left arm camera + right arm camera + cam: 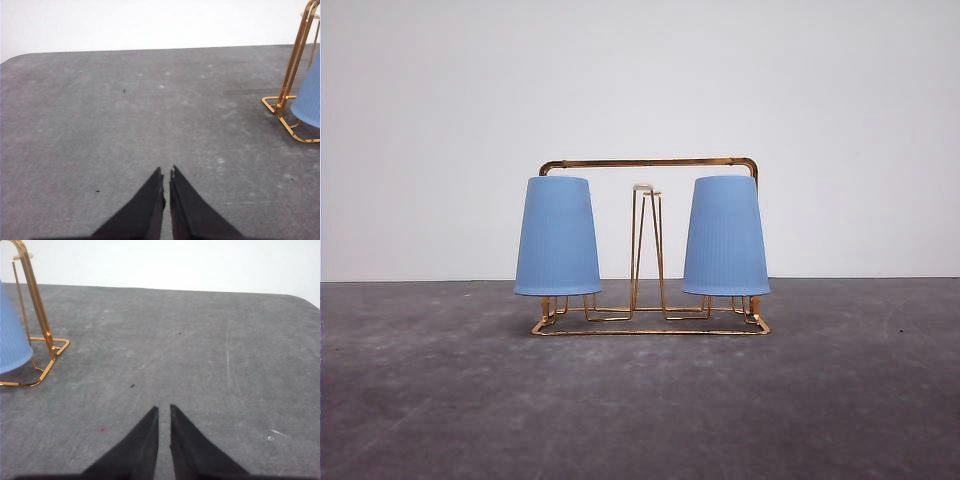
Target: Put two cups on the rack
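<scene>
Two light-blue ribbed cups sit upside down on the gold wire rack (650, 161) in the middle of the table. One cup (557, 236) covers the left prongs and the other cup (725, 236) the right prongs; a bare white-tipped prong (647, 240) stands between them. In the left wrist view my left gripper (167, 172) is shut and holds nothing, well apart from the rack (287, 85) and cup (307, 100). My right gripper (163, 409) is likewise shut and holds nothing, apart from the rack (42, 325) and cup (10, 335).
The dark grey table (640, 400) runs back to a plain white wall (640, 80). Bare tabletop lies in front of the rack and on both sides of it.
</scene>
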Available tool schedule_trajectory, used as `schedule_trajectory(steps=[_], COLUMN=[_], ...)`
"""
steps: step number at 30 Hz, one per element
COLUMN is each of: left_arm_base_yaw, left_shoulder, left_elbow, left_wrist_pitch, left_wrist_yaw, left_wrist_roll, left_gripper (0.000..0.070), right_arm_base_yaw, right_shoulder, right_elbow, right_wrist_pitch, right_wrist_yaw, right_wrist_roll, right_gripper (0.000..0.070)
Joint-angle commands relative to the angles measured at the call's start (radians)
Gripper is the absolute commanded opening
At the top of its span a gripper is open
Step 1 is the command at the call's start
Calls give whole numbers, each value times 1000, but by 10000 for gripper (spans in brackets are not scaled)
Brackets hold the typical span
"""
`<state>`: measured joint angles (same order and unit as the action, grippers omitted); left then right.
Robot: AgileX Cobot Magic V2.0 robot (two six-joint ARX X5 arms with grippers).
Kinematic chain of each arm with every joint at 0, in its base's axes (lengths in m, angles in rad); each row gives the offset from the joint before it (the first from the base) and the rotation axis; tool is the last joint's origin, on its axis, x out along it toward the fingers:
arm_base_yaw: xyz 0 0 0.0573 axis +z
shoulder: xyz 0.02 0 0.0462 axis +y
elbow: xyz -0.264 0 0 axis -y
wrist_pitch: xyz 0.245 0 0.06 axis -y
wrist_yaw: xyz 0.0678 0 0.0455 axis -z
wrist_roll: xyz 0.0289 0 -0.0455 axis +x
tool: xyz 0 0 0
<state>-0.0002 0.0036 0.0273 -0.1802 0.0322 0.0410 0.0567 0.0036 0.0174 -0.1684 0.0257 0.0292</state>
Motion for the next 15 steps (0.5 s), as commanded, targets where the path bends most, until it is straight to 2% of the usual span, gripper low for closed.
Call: schedule_trajectory(steps=[1, 15], left_arm_base_yaw=[2, 2], left_shoulder=[-1, -1], left_elbow=[-15, -15], left_wrist_pitch=[-6, -6], left_wrist_yaw=[0, 0], left_wrist_roll=[8, 8], left_gripper=[0, 0], right_arm_base_yaw=[-1, -1], right_shoulder=[0, 0], right_elbow=[-5, -5], right_wrist_pitch=[11, 11], right_wrist_yaw=[1, 1], right_wrist_roll=[-4, -4], right_gripper=[42, 42])
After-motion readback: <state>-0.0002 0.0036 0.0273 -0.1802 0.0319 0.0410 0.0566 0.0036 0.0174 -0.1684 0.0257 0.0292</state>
